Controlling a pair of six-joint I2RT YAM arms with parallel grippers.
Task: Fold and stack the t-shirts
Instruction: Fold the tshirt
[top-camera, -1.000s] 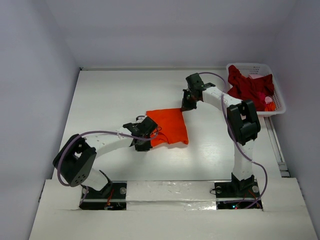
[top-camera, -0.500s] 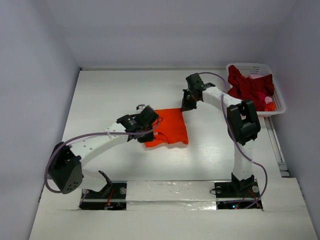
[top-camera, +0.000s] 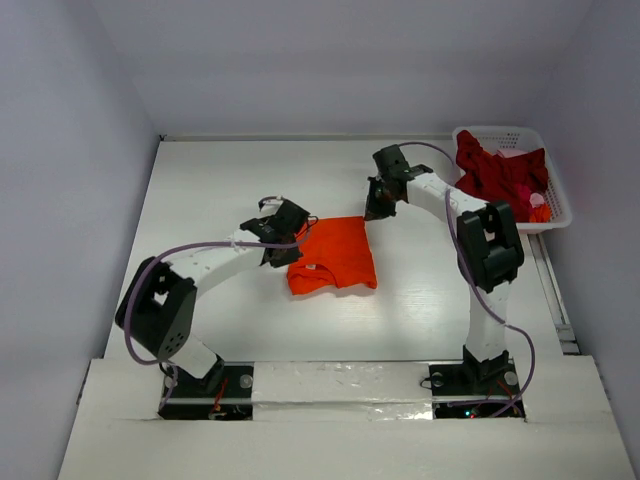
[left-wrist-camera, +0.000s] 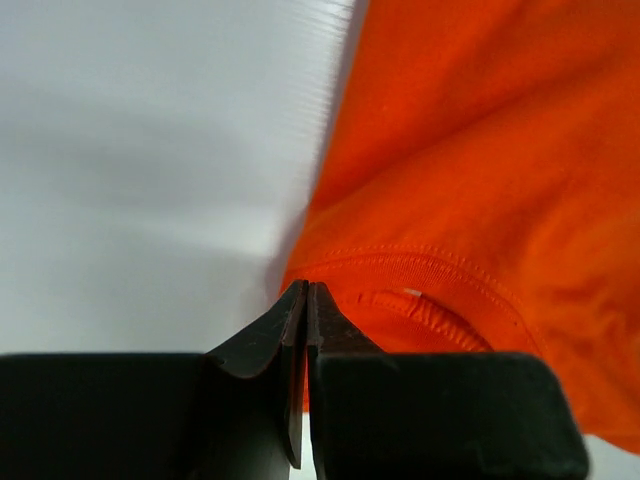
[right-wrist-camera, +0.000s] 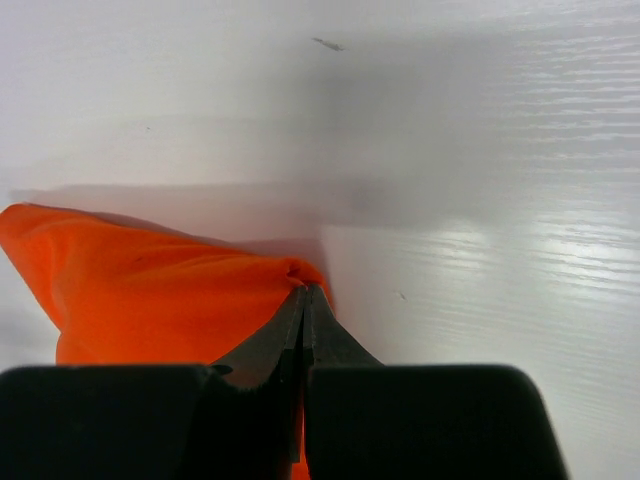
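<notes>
A: What takes up most of the view?

B: The white table (top-camera: 220, 180). Near its middle, between the two arms, lies the orange t-shirt (top-camera: 340, 258), gathered into a rough rectangle.

A: And the other shirts?

B: The crimson t-shirts (top-camera: 495, 172) sit heaped in the white lattice basket (top-camera: 500, 131) at the table's far right corner.

A: What about the claws?

B: The left claw (left-wrist-camera: 305, 292) is pressed together, just above the orange shirt's left edge beside the stitched hem. The right claw (right-wrist-camera: 303, 292) is also pressed together, pinching the far right corner, where the cloth puckers.
</notes>
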